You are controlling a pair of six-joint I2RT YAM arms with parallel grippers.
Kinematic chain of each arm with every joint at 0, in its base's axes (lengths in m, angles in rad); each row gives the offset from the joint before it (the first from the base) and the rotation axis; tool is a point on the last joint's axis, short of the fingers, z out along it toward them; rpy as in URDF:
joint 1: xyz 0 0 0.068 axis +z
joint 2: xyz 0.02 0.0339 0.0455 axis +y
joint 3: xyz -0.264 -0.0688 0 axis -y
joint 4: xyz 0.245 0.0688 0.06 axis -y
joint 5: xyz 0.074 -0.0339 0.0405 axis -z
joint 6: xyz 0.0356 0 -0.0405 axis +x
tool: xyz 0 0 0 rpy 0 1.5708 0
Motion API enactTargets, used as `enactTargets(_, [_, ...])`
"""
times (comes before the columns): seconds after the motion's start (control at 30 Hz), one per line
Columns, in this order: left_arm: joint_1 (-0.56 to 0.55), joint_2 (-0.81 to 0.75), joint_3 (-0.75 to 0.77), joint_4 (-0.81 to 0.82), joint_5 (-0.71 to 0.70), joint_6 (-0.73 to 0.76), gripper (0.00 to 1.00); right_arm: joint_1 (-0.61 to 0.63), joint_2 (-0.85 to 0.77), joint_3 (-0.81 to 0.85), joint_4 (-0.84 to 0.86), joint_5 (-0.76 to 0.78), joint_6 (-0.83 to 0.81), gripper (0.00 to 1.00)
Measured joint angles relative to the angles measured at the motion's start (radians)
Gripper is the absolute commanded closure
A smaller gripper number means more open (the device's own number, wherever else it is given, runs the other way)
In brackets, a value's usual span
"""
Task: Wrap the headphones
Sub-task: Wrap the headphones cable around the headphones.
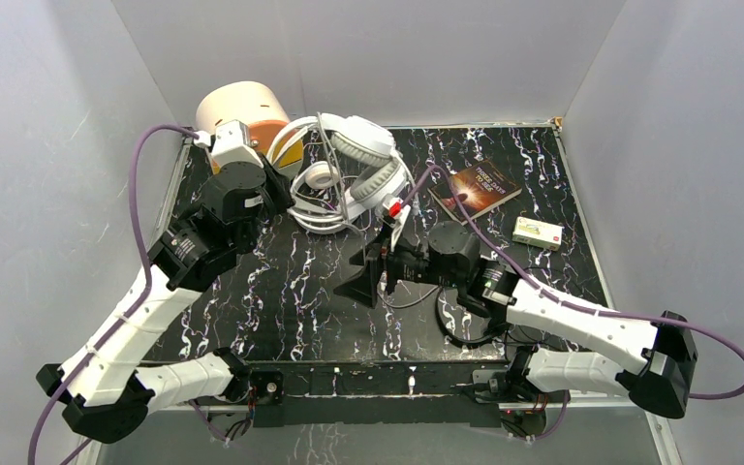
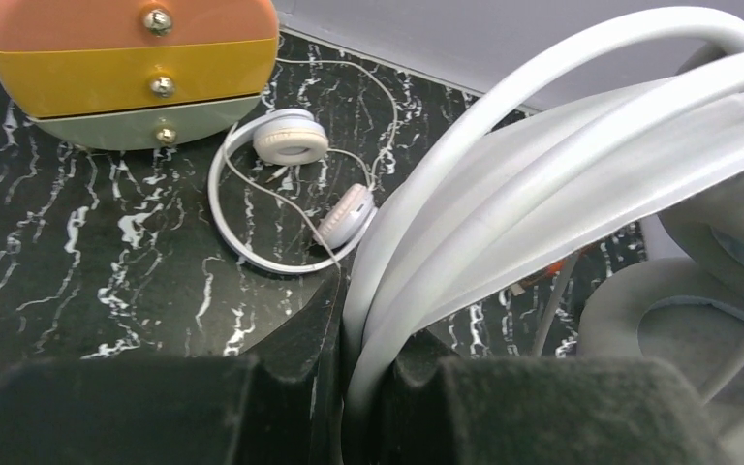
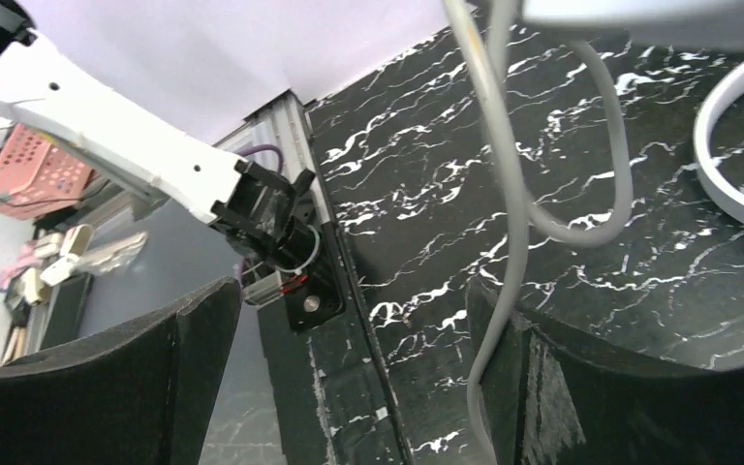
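Observation:
The big white over-ear headphones [image 1: 363, 155] are lifted at the back of the table. My left gripper [image 1: 279, 186] is shut on the left end of their headband [image 2: 542, 145]; it also shows in the left wrist view [image 2: 368, 387]. The slimmer white on-ear pair [image 1: 318, 199] lies flat under them, and shows in the left wrist view [image 2: 291, 194]. My right gripper [image 1: 373, 266] is open at mid-table. In the right wrist view [image 3: 349, 368] the grey cord [image 3: 504, 194] hangs down against its right finger. A small black pair [image 1: 450, 325] lies partly hidden under my right arm.
A round cabinet [image 1: 242, 111] with orange, yellow and grey drawers [image 2: 126, 58] stands at the back left. A dark book [image 1: 484, 187] and a small box [image 1: 538, 232] lie at the right. White walls close in the table on three sides.

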Motion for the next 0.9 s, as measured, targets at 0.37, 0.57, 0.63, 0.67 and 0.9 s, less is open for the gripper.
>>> enactTargets(0.37, [0.0, -0.079, -0.002, 0.055, 0.076, -0.132, 1.0, 0.007, -0.074, -0.229, 0.223, 0.139, -0.107, 0.38])
enactTargets(0.57, [0.0, -0.102, 0.009, 0.082, 0.093, -0.166, 1.0, 0.007, -0.074, -0.299, 0.319, 0.181, -0.116, 0.47])
enactTargets(0.63, [0.0, -0.1, 0.019, 0.085, 0.114, -0.175, 1.0, 0.007, -0.068, -0.316, 0.352, 0.196, -0.121, 0.23])
enactTargets(0.67, [0.0, -0.098, 0.024, 0.086, 0.122, -0.177, 1.0, 0.007, -0.061, -0.319, 0.363, 0.201, -0.129, 0.12])
enactTargets(0.9, [0.0, -0.095, 0.056, 0.082, 0.179, -0.192, 1.0, -0.031, -0.047, -0.317, 0.347, 0.266, -0.216, 0.01])
